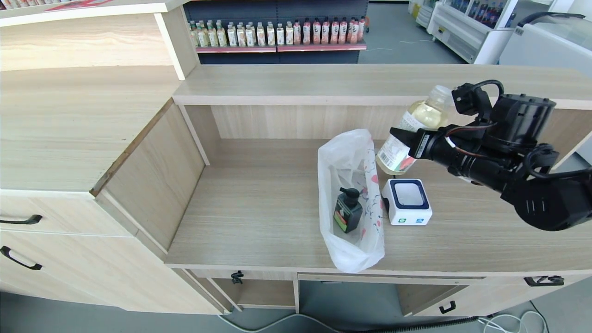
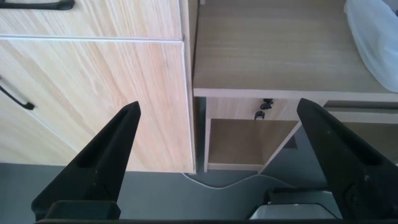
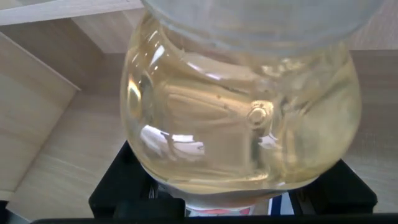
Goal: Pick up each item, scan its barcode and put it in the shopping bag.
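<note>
The tilted, liquid-filled bottle point(image 1: 425, 115) is being pinched by the right end effector point(image 1: 406, 141). Through its weight, a slip onto the scanner point(image 1: 407, 200) just below is probably being risked.

Left gripper point(image 2: 219, 104), fingers spread wide apart. Wooden counter point(image 2: 273, 56) ahead at 12 o'clock; shopping bag point(image 2: 373, 34) on it at 2 o'clock; drawer fronts point(image 2: 93, 93) at 10 o'clock.
</note>
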